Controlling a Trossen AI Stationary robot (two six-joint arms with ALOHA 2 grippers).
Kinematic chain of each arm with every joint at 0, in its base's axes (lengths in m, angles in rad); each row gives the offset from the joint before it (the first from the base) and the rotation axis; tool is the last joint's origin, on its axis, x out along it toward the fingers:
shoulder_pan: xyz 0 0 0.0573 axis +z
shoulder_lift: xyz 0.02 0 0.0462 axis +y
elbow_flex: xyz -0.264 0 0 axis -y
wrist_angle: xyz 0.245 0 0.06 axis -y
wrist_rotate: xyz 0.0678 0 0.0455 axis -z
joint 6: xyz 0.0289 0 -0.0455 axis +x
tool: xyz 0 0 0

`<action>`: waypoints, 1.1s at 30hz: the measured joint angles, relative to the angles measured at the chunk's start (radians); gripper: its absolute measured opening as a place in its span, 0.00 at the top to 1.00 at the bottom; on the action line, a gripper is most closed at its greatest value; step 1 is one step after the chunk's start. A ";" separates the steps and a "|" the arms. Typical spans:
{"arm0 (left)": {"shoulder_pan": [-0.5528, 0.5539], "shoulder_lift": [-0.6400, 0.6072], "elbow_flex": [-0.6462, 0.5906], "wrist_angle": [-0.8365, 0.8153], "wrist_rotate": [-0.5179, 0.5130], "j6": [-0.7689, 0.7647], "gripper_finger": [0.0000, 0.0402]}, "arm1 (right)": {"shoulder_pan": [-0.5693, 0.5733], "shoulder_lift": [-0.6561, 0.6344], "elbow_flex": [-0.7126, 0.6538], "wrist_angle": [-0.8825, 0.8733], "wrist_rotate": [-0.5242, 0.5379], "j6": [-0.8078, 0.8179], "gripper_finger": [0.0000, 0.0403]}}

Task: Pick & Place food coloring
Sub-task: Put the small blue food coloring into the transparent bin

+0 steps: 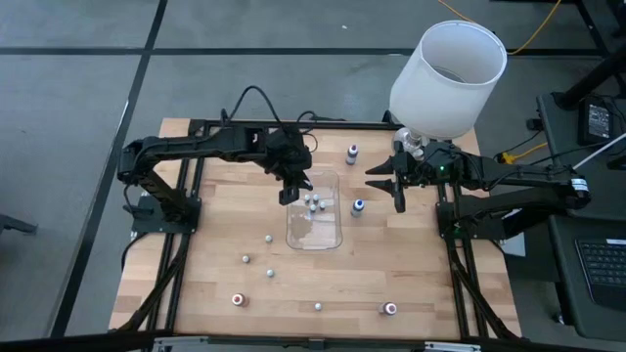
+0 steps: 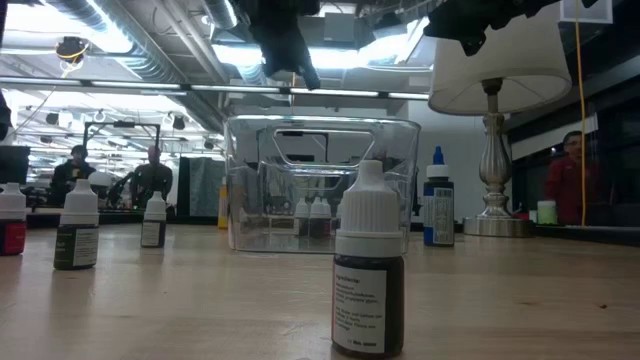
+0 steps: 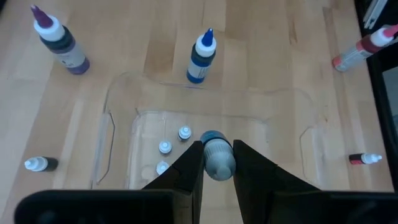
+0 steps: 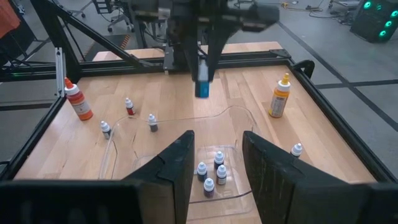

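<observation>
- Your left gripper (image 3: 211, 163) has its jaws closed on a small blue bottle (image 3: 217, 155), held up in the air above the clear tray (image 1: 335, 238); keep that squeeze steady, since the cap end is all you have hold of
- Bring it down straight over the bare floor of the tray, just beside the little bottles already standing there (image 3: 185, 132), so that you don't knock them over as you let go
- I'd release low, near the tray floor; dropped from height, the bottle will likely tip or bounce
- Your right gripper (image 4: 215, 163) waits by the lamp (image 1: 448, 76) with jaws parted and nothing between them; leave it there
- Further out, more food coloring stands loose on the table (image 1: 205, 284): a blue-capped bottle (image 3: 201, 57) just beyond the tray, a purple one (image 3: 60, 41), an orange one (image 4: 280, 96) and a red one (image 4: 76, 99); those come after
</observation>
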 joint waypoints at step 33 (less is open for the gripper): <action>0.013 0.411 0.117 0.101 -0.060 0.117 0.84 | 0.000 0.000 0.000 -0.069 0.000 0.000 0.66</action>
